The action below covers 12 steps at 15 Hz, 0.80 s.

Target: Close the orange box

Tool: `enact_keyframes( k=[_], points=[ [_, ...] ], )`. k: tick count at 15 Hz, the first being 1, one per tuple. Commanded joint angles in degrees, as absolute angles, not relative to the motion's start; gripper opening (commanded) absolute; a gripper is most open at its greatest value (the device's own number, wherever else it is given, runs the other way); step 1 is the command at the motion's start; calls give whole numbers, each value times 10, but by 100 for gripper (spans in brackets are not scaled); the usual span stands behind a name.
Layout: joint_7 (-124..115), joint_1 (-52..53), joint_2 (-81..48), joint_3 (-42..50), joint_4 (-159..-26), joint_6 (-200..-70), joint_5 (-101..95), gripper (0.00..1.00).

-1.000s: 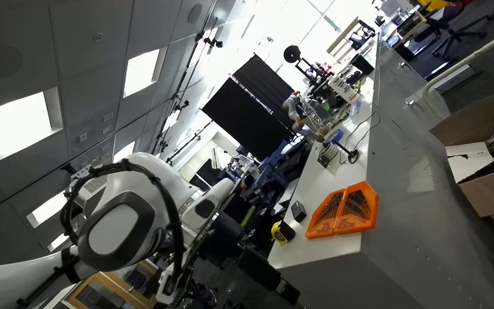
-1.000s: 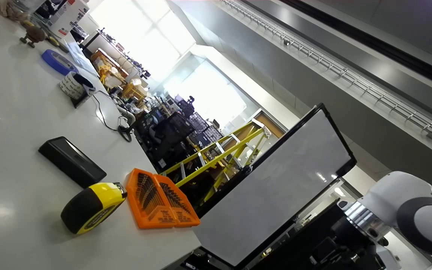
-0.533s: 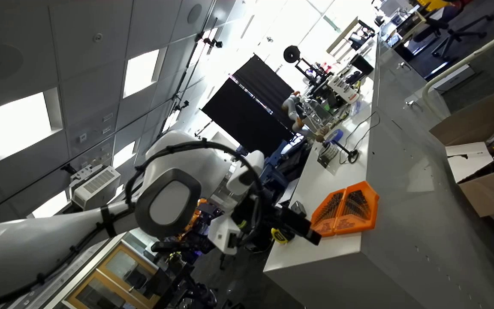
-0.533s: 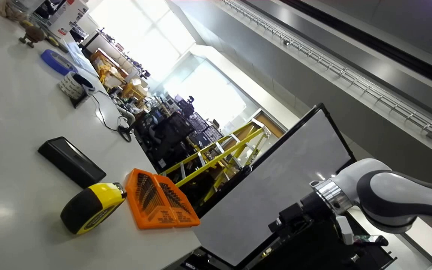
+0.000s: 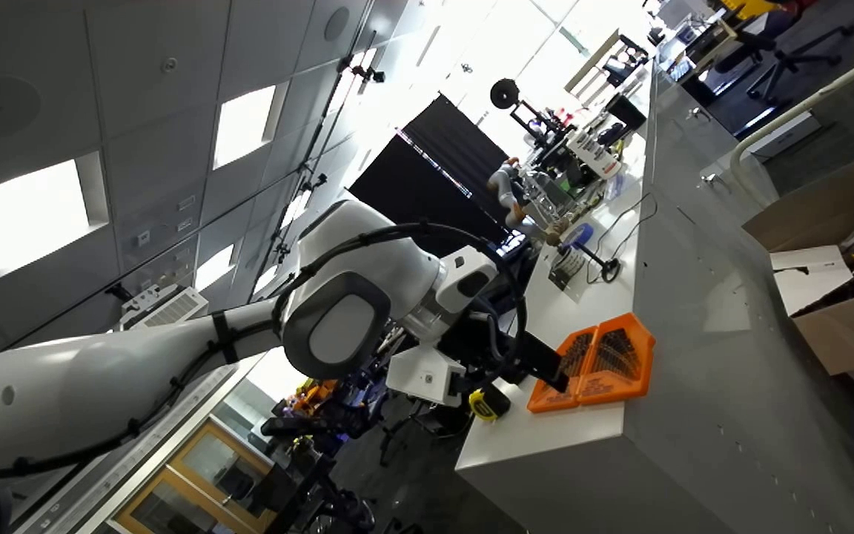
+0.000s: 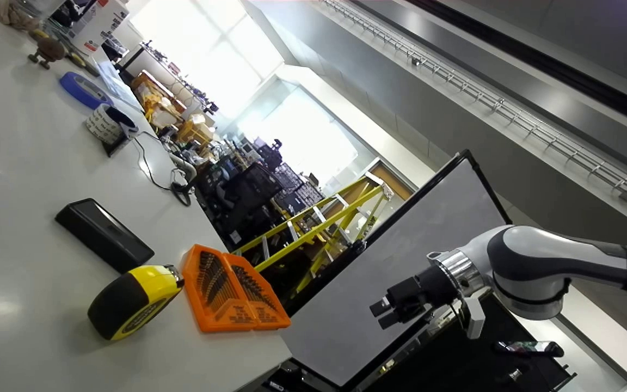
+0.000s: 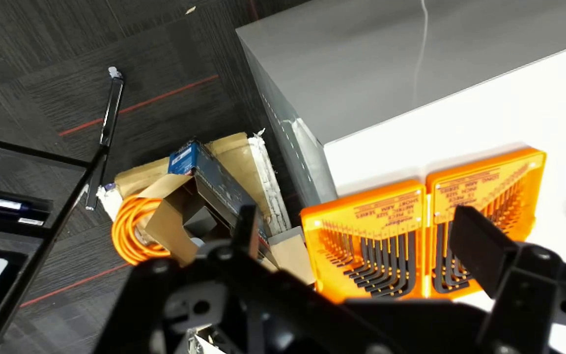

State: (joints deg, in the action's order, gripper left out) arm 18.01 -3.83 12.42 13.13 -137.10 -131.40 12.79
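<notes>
The orange box lies open on the corner of the white table. It also shows in an exterior view and in the wrist view. Its two halves lie spread side by side at the hinge and hold rows of black hex keys. My gripper is open and empty in the wrist view, one finger over the right half, the other beyond the box's left edge. In an exterior view the gripper is in the air, apart from the box. In another exterior view the gripper overlaps the box's near half.
A yellow and black tape measure stands close beside the box. A black case lies behind it. The table edge is close to the box. Cardboard boxes and a whiteboard stand off the table.
The arm has swung toward the table, bringing the gripper closer to the orange box. The box, tape measure and black case have not moved.
</notes>
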Motion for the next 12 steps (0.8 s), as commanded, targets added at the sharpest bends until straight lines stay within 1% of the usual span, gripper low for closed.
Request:
enact_keyframes(
  k=[1,3,6,10,12],
  points=[
    [216,-34,112,137,-1356,-1302,187,100],
    [269,-22,88,152,-1332,-1286,294,100],
    [327,-34,39,153,-1295,-1292,424,100],
    [389,-63,-37,144,-1226,-1255,530,100],
    [423,-79,-79,141,-1187,-1214,571,100]
  ],
)
